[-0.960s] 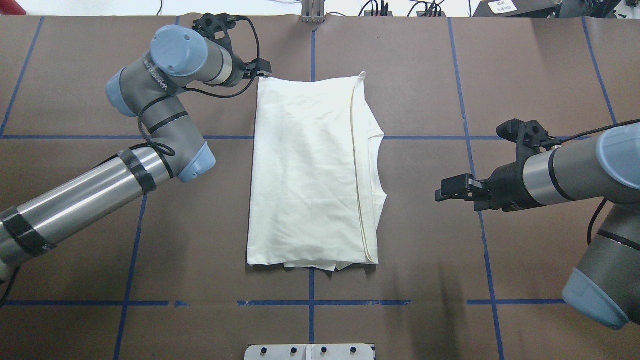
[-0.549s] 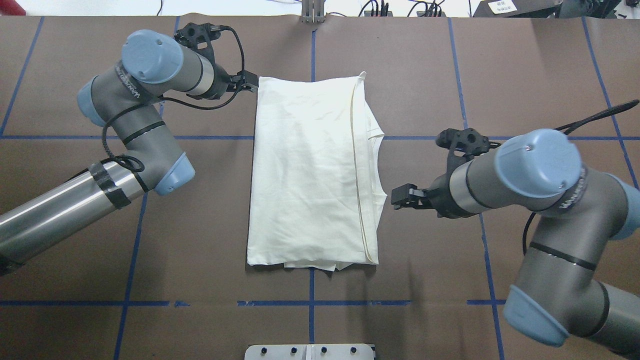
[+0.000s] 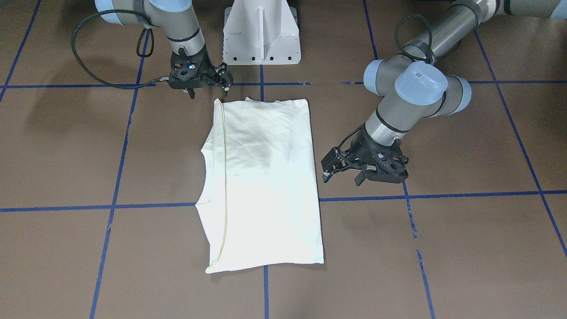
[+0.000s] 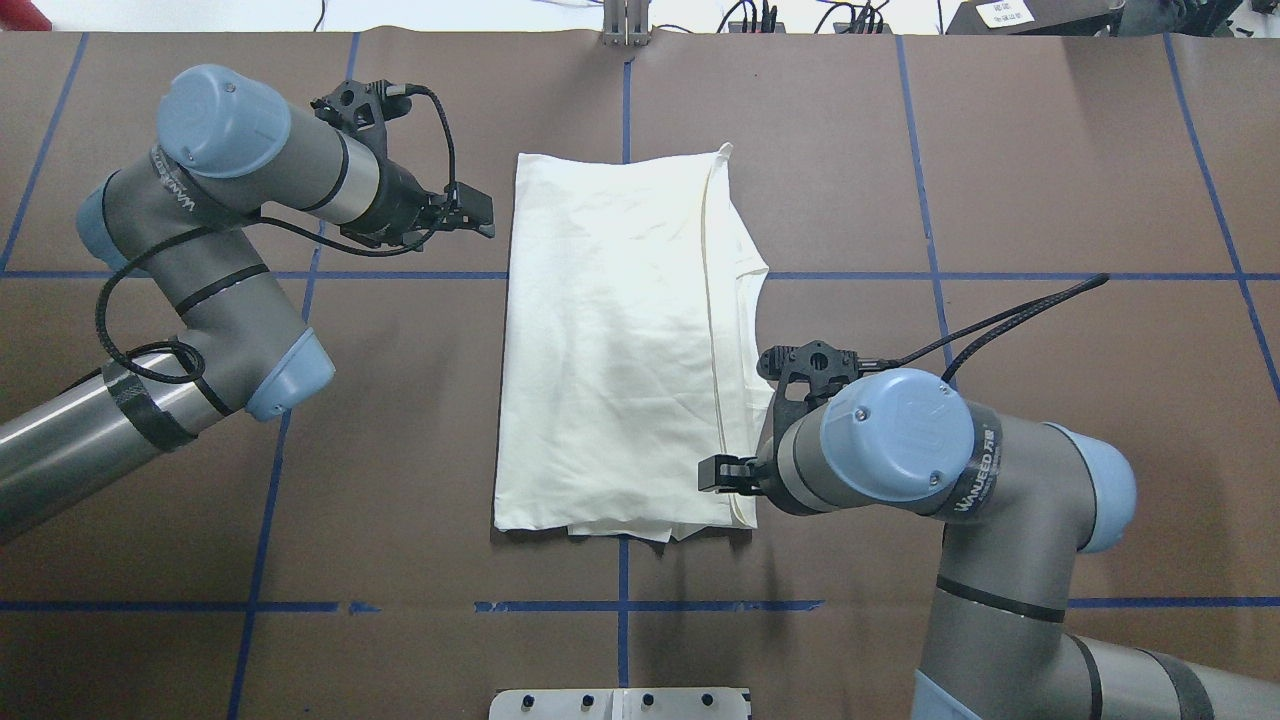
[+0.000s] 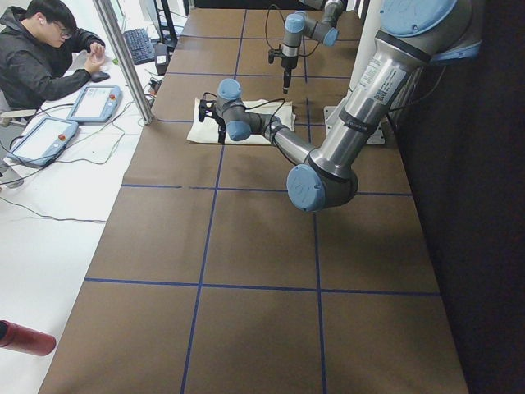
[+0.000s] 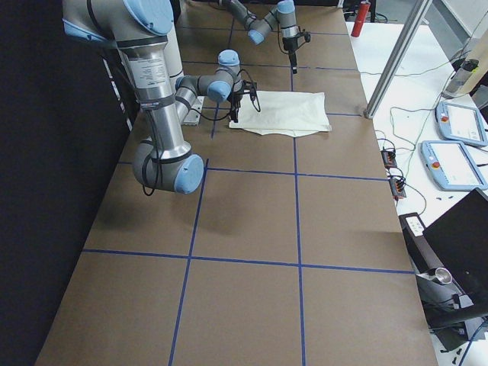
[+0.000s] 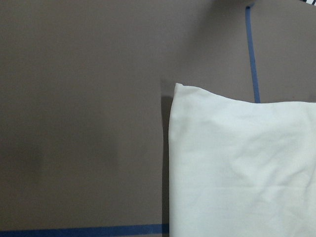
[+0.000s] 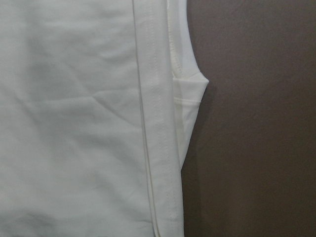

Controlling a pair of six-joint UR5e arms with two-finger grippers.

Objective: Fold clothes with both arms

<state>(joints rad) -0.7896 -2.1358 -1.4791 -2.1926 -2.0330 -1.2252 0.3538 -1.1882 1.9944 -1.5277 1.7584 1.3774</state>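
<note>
At centre frame, the folded T-shirt [image 4: 610, 340] lies with left end effector [image 4: 478, 214] released beside its upper-left edge, right end effector [image 4: 716, 474] released at its lower-right corner.

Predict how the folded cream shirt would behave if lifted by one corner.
The shirt would probably drape limply: it lies flat with soft wrinkles. Its stacked layers, loosely overlapped at the edge, would likely slide apart and unfold. It looks thin, so probably light.

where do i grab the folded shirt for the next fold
Probably the two corners of one short end of the shirt, left gripper and right gripper each coming in low from its own long side: it lies flat in stacked layers, so only edges give a pinch.
</note>
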